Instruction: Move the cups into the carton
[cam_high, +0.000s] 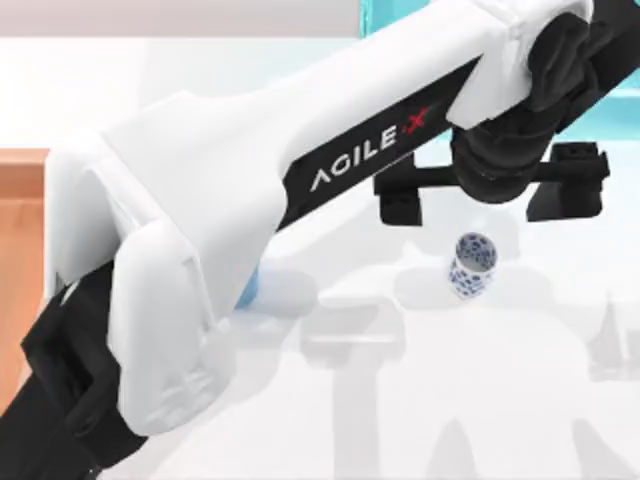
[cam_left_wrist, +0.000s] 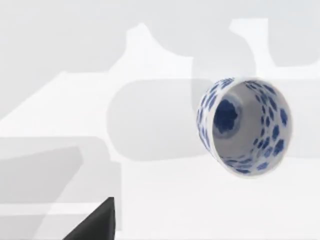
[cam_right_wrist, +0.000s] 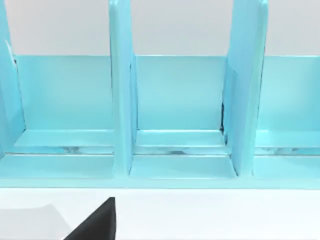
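The white cup with blue speckles (cam_high: 472, 265) stands upright on the white table, right of centre; the left wrist view looks down into the same cup (cam_left_wrist: 245, 125). My left arm reaches across from the lower left. Its gripper (cam_high: 482, 205) hangs open above and just behind this cup, fingers spread wide, touching nothing. A sliver of the blue cup (cam_high: 250, 290) shows under the left arm, the rest hidden. The orange-brown carton (cam_high: 20, 250) lies at the left edge, partly covered by the arm. My right arm is parked facing the turquoise frame.
A turquoise frame structure (cam_right_wrist: 175, 110) with upright dividers stands at the back of the table, also seen as the frame (cam_high: 612, 110) at the top right. White tabletop (cam_high: 480, 400) stretches in front of the speckled cup.
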